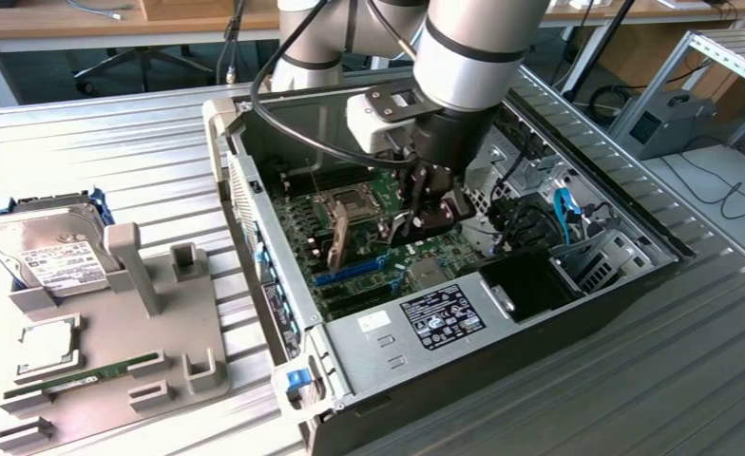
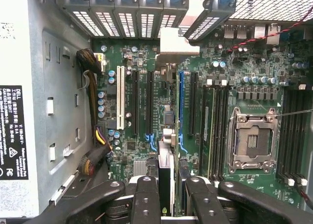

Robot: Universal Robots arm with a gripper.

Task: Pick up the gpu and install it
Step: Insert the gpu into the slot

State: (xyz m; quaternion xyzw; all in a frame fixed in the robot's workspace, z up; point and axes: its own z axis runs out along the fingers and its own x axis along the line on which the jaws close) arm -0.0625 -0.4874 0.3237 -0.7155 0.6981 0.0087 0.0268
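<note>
GPU over the slots, gripped edge-on.

Clamped between the gripper (image 2: 166, 197) fingers: the gpu (image 2: 165, 177), bracket end leading toward the rear openings (edge down, presumably to meet a slot); just beyond, expansion slots (image 2: 142, 104); farther, the CPU socket (image 2: 253, 138).

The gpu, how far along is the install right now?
Pickup looks done: the gripper is shut on the gpu, holding it edge-on inside the open computer case. In hand: it hangs above the motherboard's expansion slots. Left: the card is not yet seated in a slot.
</note>
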